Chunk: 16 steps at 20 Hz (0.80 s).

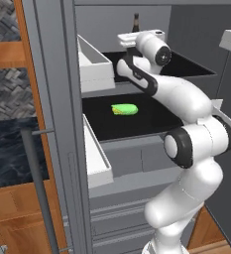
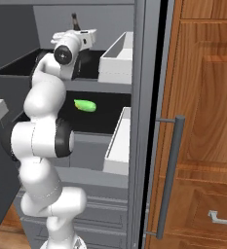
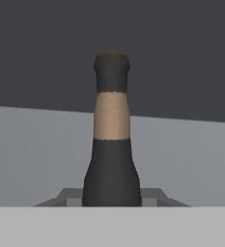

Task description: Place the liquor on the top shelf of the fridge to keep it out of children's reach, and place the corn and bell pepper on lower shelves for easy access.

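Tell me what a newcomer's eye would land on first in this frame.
The white arm reaching into the open fridge draws the eye first, its hand up at the top shelf. There the gripper is shut on the liquor, whose neck stands upright, close in the hand view. Next comes the bright green corn, lying on the black shelf below.

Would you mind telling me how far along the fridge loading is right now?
Done, it seems: the corn lies on a lower shelf of the open fridge. In hand: the gripper is shut on the liquor, holding it upright at the level of the top shelf. Left: releasing the bottle there, then shelving the bell pepper low.
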### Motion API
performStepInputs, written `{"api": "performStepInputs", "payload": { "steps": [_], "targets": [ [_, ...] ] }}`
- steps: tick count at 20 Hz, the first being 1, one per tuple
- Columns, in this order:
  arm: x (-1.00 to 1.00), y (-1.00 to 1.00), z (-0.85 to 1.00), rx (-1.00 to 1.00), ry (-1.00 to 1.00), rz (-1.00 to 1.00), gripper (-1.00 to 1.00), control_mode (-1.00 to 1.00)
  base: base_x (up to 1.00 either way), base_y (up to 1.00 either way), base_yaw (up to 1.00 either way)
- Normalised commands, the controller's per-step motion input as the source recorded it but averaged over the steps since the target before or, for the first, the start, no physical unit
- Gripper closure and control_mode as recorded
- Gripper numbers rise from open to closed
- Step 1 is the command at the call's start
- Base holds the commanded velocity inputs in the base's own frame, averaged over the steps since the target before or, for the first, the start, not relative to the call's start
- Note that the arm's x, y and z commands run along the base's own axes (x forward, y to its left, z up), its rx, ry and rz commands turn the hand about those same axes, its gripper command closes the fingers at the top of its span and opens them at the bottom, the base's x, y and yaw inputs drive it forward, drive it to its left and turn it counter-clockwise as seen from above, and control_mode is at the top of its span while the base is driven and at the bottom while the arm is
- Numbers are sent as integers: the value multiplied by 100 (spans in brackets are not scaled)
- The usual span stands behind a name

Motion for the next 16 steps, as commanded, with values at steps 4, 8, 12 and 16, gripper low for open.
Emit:
{"api": "performStepInputs", "payload": {
  "steps": [4,8,12,16],
  "targets": [
    [19,0,0,0,0,0,-100,-100,0,0,0],
    [0,0,0,0,0,0,-100,-100,0,0,0],
    [0,-1,0,0,0,0,-100,-100,0,0,0],
    [-5,-2,0,0,0,0,-100,-100,0,0,0]
  ]
}}
